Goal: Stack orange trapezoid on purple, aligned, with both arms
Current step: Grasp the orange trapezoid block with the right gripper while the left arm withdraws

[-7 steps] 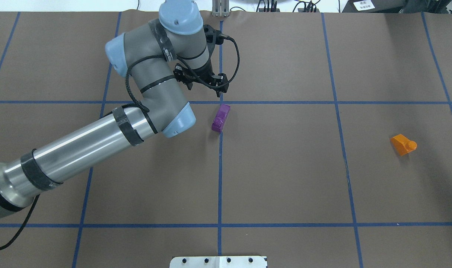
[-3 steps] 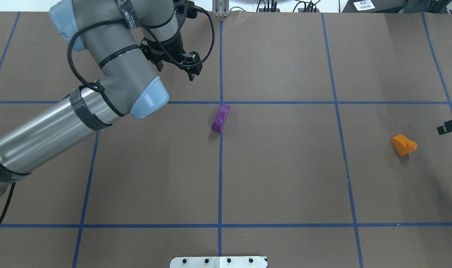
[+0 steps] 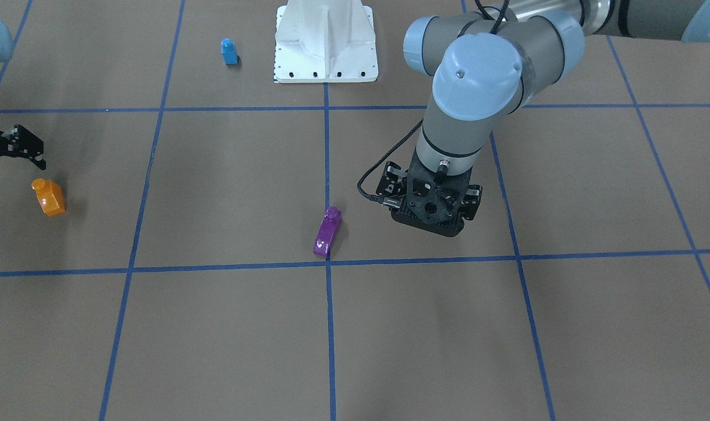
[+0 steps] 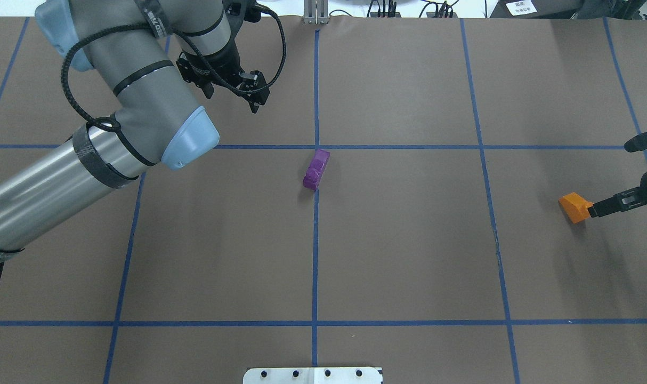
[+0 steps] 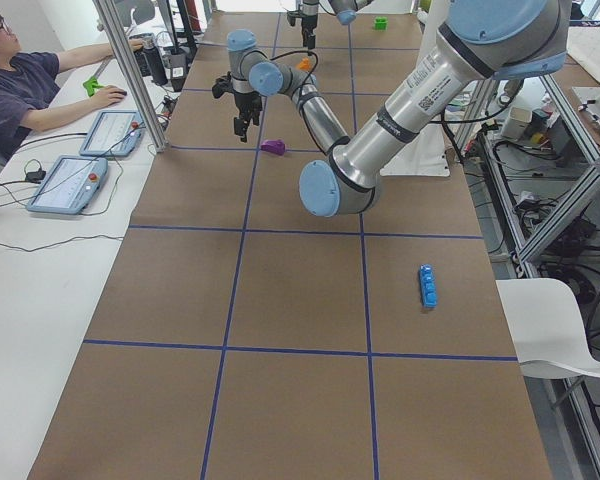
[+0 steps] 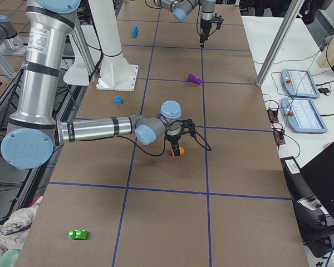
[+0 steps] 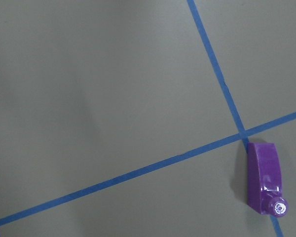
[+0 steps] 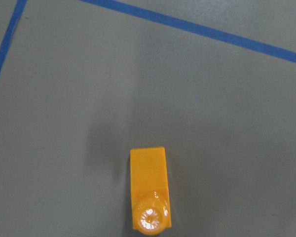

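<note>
The orange trapezoid (image 4: 571,205) sits on the brown table at the right, stud up; it also shows in the right wrist view (image 8: 149,195) and the front view (image 3: 49,197). My right gripper (image 3: 13,168) is open and hovers just above and beside it, apart from it; one finger (image 4: 616,202) overlaps the brick's stud in the overhead view. The purple brick (image 4: 316,169) lies near the table's middle, by a tape crossing, and shows at the lower right of the left wrist view (image 7: 265,177). My left gripper (image 4: 233,98) is open and empty, raised beyond and to the left of the purple brick.
The white robot base plate (image 3: 326,41) stands at the near edge. A small blue brick (image 3: 229,51) sits beside it. Another blue brick (image 5: 427,285) lies on the left end and a green one (image 6: 78,234) on the right end. An operator (image 5: 25,85) sits across.
My left arm has swung away from the purple brick, to the left and farther back. My right gripper has come in from the right edge to the orange trapezoid. Neither brick has moved.
</note>
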Controlling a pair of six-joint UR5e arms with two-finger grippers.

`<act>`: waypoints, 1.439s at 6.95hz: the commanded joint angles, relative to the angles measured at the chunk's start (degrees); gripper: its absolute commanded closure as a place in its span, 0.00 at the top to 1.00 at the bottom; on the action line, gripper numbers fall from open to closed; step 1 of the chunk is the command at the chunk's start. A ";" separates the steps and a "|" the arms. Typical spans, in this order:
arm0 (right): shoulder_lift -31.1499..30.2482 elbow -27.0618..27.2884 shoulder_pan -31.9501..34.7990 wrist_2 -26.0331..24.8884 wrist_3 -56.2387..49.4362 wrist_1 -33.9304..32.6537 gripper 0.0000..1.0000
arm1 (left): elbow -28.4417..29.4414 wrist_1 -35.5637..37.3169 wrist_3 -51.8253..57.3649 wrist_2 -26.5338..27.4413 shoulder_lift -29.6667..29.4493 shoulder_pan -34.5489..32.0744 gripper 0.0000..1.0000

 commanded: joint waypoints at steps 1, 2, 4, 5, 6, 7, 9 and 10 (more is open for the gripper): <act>3.67 -4.22 -1.93 0.05 2.73 0.84 1.00 | -0.10 0.05 0.06 0.01 0.11 -0.18 1.00; 4.91 -6.76 -2.46 0.06 3.09 0.84 1.00 | -0.10 0.05 0.06 0.10 0.11 -0.18 1.00; 5.01 -7.58 -2.81 0.58 3.18 0.67 0.77 | -0.01 0.05 0.06 0.10 0.20 -0.18 1.00; 4.92 -7.75 -2.82 1.89 3.10 0.23 0.46 | 0.08 -0.04 0.06 0.19 0.20 -0.18 1.00; 4.83 -7.67 -2.82 2.69 3.18 0.23 0.24 | 0.08 -0.04 0.06 0.01 0.11 -0.18 1.00; 4.83 -7.32 -2.73 2.69 3.18 0.31 0.00 | 0.08 -0.04 0.06 0.01 0.20 -0.18 1.00; 5.71 -4.87 -2.29 6.10 4.84 -0.47 0.00 | -0.01 0.05 0.06 -0.08 0.20 -1.23 1.00; 9.71 -3.81 -0.55 7.34 8.16 -4.56 0.00 | -1.06 0.05 1.71 -0.16 2.20 -2.28 1.00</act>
